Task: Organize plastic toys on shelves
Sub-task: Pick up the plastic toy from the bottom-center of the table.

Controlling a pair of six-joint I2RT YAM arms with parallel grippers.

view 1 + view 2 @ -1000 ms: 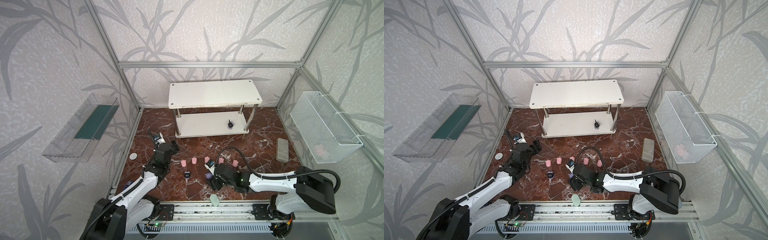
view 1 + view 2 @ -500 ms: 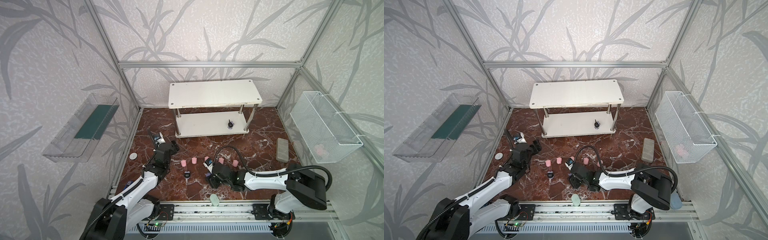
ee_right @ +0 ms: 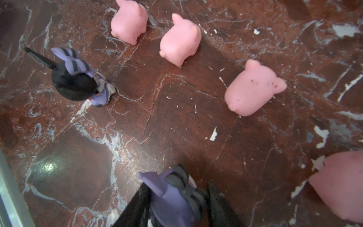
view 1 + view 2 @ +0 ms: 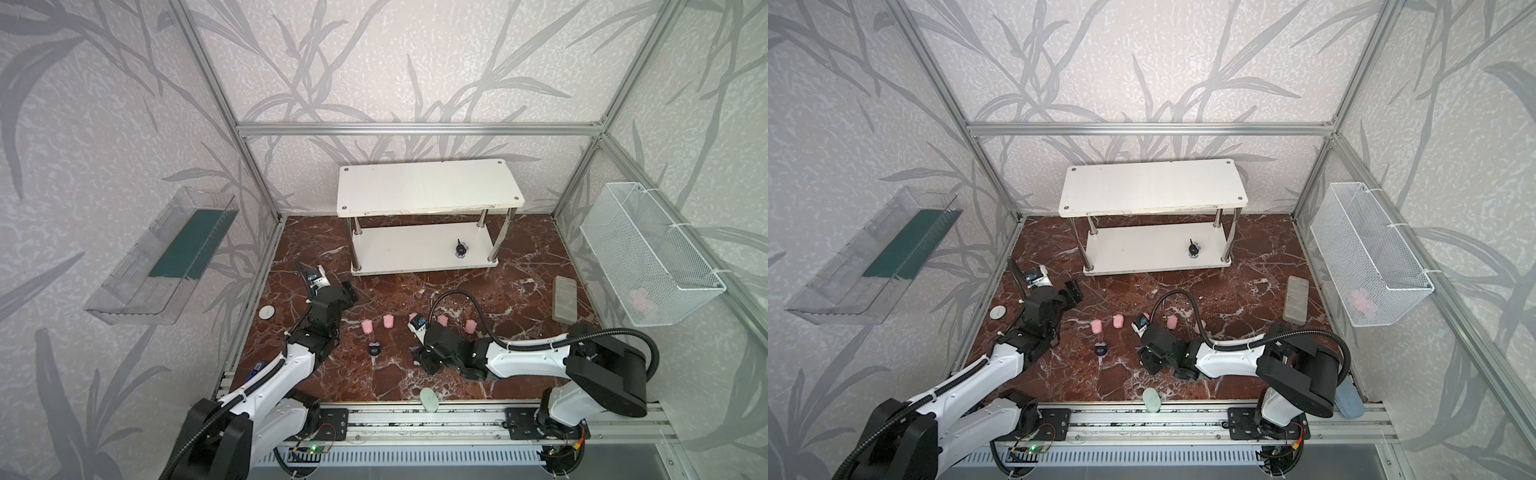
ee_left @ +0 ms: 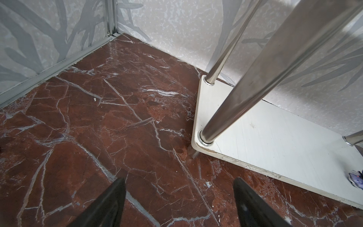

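Now five pink pigs point(image 3: 179, 40), two black figurines point(image 3: 75, 80); left hand point(image 5: 178, 181) wide, right hand point(image 3: 178, 185) clasping purple figurine point(image 3: 170, 198)

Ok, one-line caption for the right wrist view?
Right tool flanking a purple figurine on the marble floor; pink pigs and a black figurine nearby.

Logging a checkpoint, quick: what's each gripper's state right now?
Left gripper: open, holding nothing.
Right gripper: closed on the purple figurine.
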